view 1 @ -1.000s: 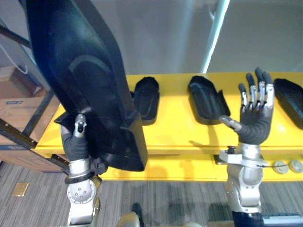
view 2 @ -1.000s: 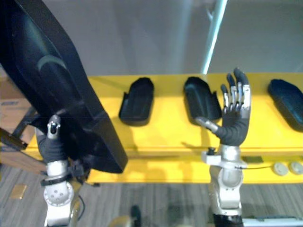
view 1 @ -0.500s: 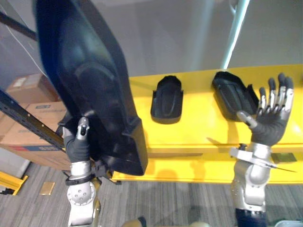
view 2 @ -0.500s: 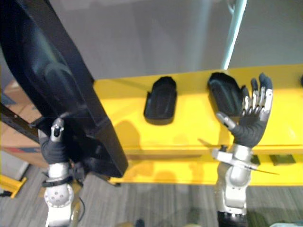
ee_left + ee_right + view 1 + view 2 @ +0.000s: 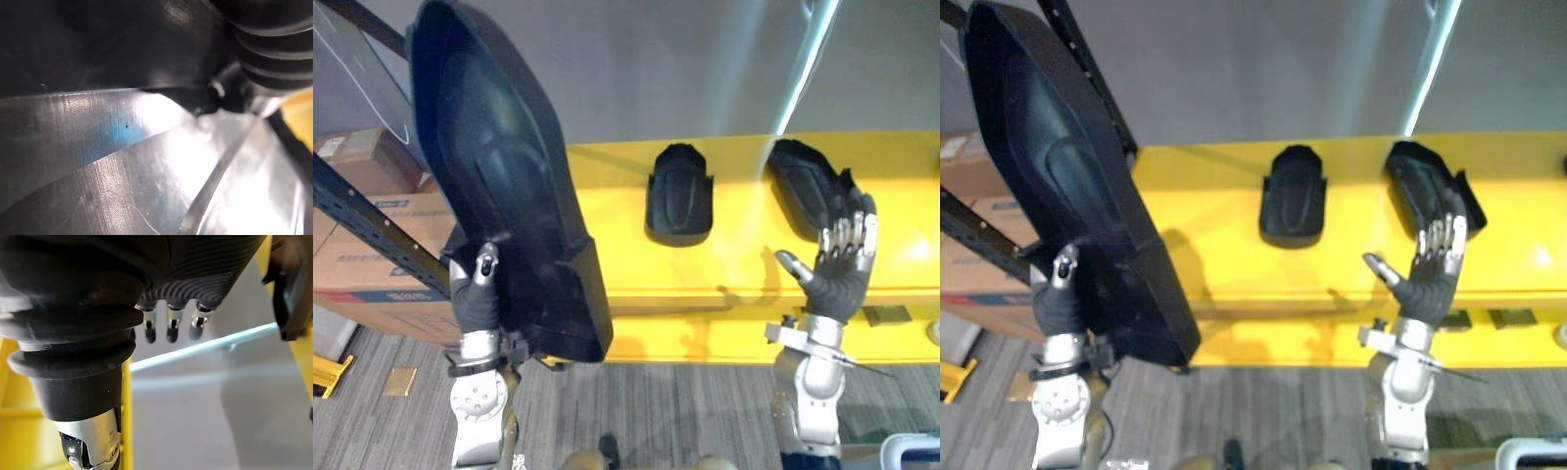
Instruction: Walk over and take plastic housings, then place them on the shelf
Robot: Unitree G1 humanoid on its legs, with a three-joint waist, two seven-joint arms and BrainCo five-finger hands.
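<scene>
A big black plastic housing [image 5: 499, 186] stands nearly upright at the left, hollow side toward me. My left hand [image 5: 475, 294] grips its lower end, with the thumb in front and the fingers hidden behind it. Its glossy surface [image 5: 98, 39] looms close in the left wrist view. Behind it runs the yellow shelf [image 5: 724, 269], where two smaller black housings [image 5: 678, 194] [image 5: 808, 181] lie flat. My right hand [image 5: 837, 279] is raised in front of the shelf, open and holding nothing, just below the right-hand housing. Its fingers [image 5: 168, 328] hang straight in the right wrist view.
Cardboard boxes [image 5: 372, 255] sit at the left behind a dark slanted rack beam [image 5: 362, 211]. A pale pole [image 5: 803, 59] rises behind the shelf against a grey wall. Grey carpet [image 5: 685, 411] lies below the shelf's front edge.
The camera has moved, so the whole scene sits differently. My right hand has sunk a little and its fingers are still spread. The big housing stays in my left hand.
</scene>
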